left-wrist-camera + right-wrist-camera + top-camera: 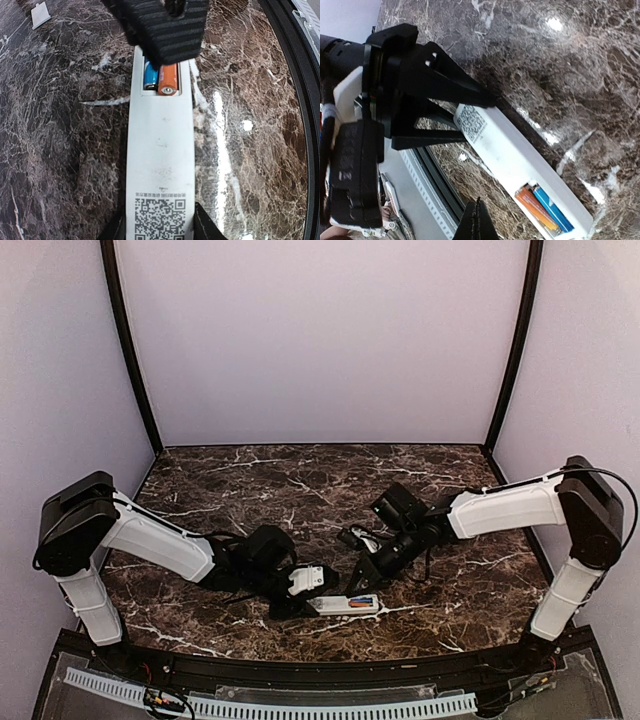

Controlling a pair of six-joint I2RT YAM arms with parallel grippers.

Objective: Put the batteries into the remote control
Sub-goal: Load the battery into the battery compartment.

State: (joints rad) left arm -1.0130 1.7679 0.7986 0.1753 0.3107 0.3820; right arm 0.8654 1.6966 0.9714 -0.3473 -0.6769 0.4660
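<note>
Marble tabletop (300,480) bears the remote control (160,165) between left fingers (207,231).

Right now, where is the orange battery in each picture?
Top external: orange battery low centre, in the remote control.
Left wrist: orange battery upper middle, right of blue battery.
Right wrist: orange battery bottom right.
Shared landmark: the remote control.

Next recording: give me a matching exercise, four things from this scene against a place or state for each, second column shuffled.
1 blue battery
2 remote control
3 grey cover
4 right gripper

a lies on the table, apart from the rest
b jaws shut
c seated beside the orange battery
d held at its sticker end by the left gripper

Pairs: 1-c, 2-d, 3-a, 4-b
</note>
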